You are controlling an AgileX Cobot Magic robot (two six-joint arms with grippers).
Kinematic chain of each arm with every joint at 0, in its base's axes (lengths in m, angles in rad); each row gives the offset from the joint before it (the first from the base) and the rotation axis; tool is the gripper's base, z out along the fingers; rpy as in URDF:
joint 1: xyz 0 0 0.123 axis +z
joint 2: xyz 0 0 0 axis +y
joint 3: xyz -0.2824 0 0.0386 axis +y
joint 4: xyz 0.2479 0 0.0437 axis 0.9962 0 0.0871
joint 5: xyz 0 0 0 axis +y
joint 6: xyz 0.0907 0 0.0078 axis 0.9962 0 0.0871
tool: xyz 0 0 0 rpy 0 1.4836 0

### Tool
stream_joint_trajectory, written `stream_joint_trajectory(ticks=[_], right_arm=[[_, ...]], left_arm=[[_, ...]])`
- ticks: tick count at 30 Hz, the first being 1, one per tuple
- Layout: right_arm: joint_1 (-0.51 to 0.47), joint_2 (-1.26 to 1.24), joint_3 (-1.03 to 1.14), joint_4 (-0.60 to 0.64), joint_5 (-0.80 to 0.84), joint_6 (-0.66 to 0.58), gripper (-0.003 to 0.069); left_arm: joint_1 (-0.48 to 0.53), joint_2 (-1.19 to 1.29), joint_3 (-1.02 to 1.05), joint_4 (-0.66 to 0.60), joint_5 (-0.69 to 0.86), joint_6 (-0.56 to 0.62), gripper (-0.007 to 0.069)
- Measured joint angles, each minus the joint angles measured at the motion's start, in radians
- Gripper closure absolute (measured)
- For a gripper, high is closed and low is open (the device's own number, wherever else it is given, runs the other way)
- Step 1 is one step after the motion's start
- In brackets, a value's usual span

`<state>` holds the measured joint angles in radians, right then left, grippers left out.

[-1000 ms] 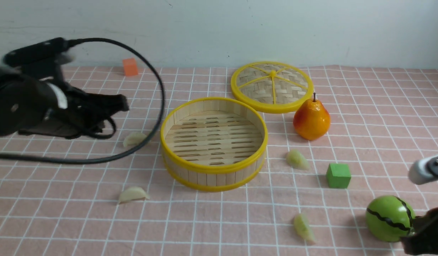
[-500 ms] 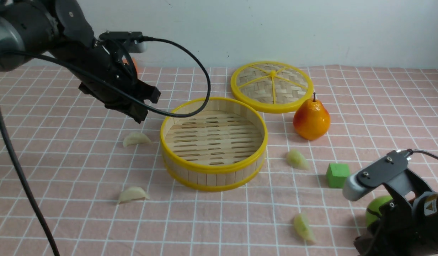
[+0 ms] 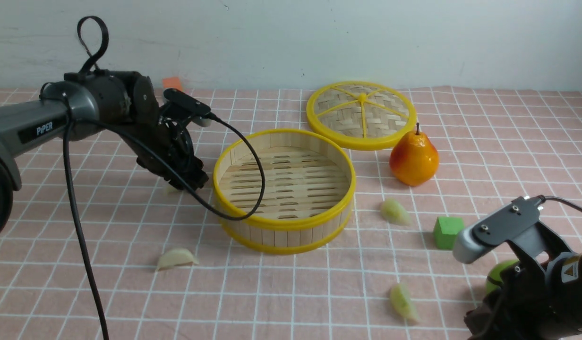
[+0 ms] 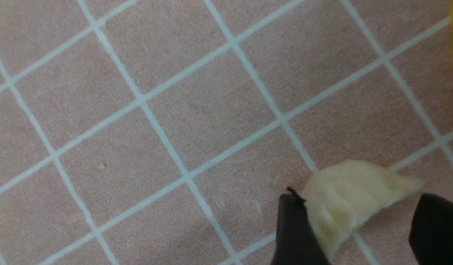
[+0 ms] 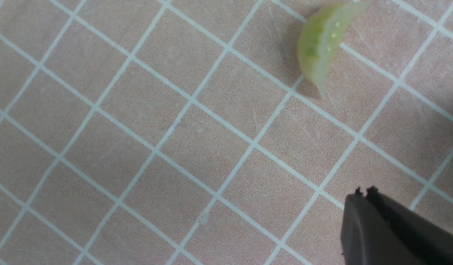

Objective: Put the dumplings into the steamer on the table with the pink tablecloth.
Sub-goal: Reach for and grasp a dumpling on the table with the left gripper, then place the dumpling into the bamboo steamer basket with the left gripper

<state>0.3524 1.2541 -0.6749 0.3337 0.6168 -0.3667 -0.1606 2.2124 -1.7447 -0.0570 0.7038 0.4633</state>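
The left hand [image 4: 359,200] is standing open astride a cream dumpling [image 4: 344,195] on the tabletop [image 4: 156,92]; one finger [image 4: 296,235] is crowding its edge, so closing off-centre risks squirting it aside. The right hand [image 5: 364,193] is hovering closed, a green dumpling [image 5: 320,44] ahead.
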Motion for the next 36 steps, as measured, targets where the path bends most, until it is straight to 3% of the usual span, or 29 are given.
stream_joint_trajectory(ticks=[5,12,18,20,25,30,33,36], right_arm=[[0.0,0.0,0.0,0.03,0.001,0.0,0.0659],[0.0,0.0,0.0,0.046,0.0,0.0,0.0652],[0.0,0.001,0.0,0.05,-0.029,0.0,0.0648],[0.0,0.001,0.0,0.053,-0.036,0.0,0.0648],[0.0,0.001,0.0,0.067,-0.037,0.0,0.0645],[0.0,0.001,0.0,0.101,-0.026,0.0,0.0642],[0.0,0.001,0.0,0.103,-0.016,0.0,0.0637],[0.0,0.002,0.0,0.106,0.002,0.0,0.0636]], left_arm=[[0.0,0.011,0.0,0.057,0.007,-0.138,0.0474],[0.0,-0.074,-0.006,0.079,0.065,-0.328,0.0474],[-0.028,-0.214,-0.062,-0.16,0.099,-0.395,0.0474],[-0.081,-0.217,-0.069,-0.238,0.092,-0.392,0.0474],[-0.182,-0.092,-0.067,-0.18,-0.001,-0.439,0.0474],[-0.217,-0.008,-0.06,-0.097,-0.052,-0.524,0.0373],[-0.23,-0.016,-0.058,-0.035,-0.063,-0.645,0.0195],[-0.231,-0.096,-0.058,0.051,0.019,-0.722,0.0128]])
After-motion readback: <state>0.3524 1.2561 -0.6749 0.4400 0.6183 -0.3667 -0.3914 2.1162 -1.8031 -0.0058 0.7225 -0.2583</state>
